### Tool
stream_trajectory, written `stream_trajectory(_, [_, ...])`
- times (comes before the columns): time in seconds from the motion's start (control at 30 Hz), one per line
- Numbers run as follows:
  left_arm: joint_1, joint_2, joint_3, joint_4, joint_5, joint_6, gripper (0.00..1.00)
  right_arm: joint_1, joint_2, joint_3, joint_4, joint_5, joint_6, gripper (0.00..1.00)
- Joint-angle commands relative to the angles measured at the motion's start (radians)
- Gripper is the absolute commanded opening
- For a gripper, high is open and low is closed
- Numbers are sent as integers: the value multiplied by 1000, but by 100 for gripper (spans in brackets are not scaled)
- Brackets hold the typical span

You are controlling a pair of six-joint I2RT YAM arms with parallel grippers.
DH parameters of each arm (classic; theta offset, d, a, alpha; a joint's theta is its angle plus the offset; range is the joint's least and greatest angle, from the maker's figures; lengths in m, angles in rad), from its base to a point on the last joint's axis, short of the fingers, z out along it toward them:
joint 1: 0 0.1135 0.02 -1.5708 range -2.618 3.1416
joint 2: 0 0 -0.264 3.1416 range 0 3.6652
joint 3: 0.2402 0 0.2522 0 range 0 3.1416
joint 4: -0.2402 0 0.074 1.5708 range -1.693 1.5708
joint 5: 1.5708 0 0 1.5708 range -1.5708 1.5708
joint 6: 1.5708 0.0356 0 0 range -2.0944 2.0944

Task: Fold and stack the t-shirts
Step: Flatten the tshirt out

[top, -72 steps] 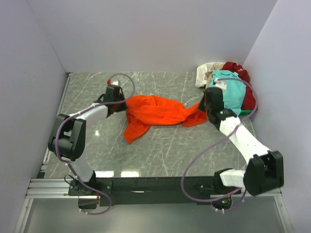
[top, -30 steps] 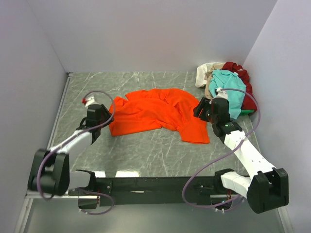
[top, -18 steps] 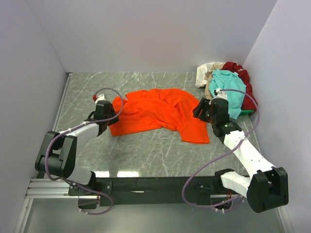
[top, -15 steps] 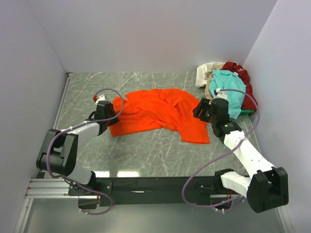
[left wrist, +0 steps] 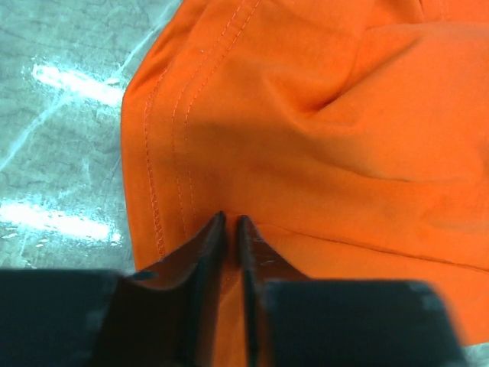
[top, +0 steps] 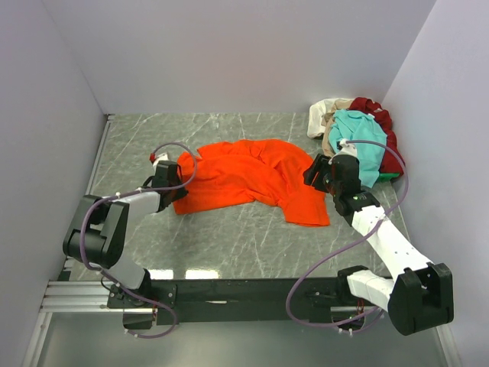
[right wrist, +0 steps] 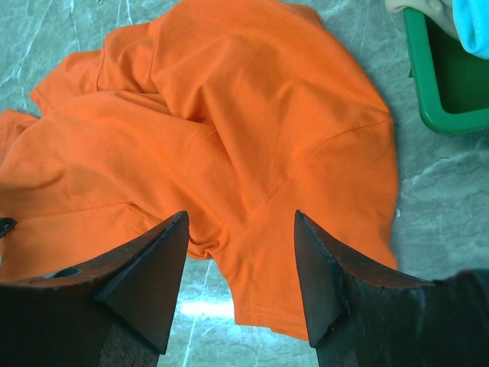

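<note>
Orange t-shirt (top: pixel 243 177) crumpled at middle of surface (top: pixel 252 241); left gripper (left wrist: pixel 231 225) pinching its left hem; right gripper (right wrist: pixel 241 229) spread wide over its right side; other t-shirts (top: pixel 359 136) piled at far-right corner.

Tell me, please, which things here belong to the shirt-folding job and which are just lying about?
Job: orange shirt, teal shirt, red shirt, cream shirt.
Lying about: green bin, table.

Your left gripper (left wrist: pixel 232 222), on a low, outstretched arm, has its fingers (left wrist: pixel 205 256) drawn nearly together, while your right gripper (right wrist: pixel 241 222), held higher, has its fingers (right wrist: pixel 149 267) spread wide.
</note>
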Motion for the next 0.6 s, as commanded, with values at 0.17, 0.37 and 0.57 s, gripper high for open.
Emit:
stream_trajectory(0.17, [-8, -32, 38, 10, -10, 0, 0, 3, -6, -11, 29, -15, -4, 64])
stream_trajectory(0.37, [-6, -165, 53, -33, -93, 18, 0, 6, 11, -45, 5, -4, 3, 63])
stream_trajectory(0.57, [26, -261, 70, -78, -176, 67, 0, 7, 33, -78, -55, 37, 9, 61])
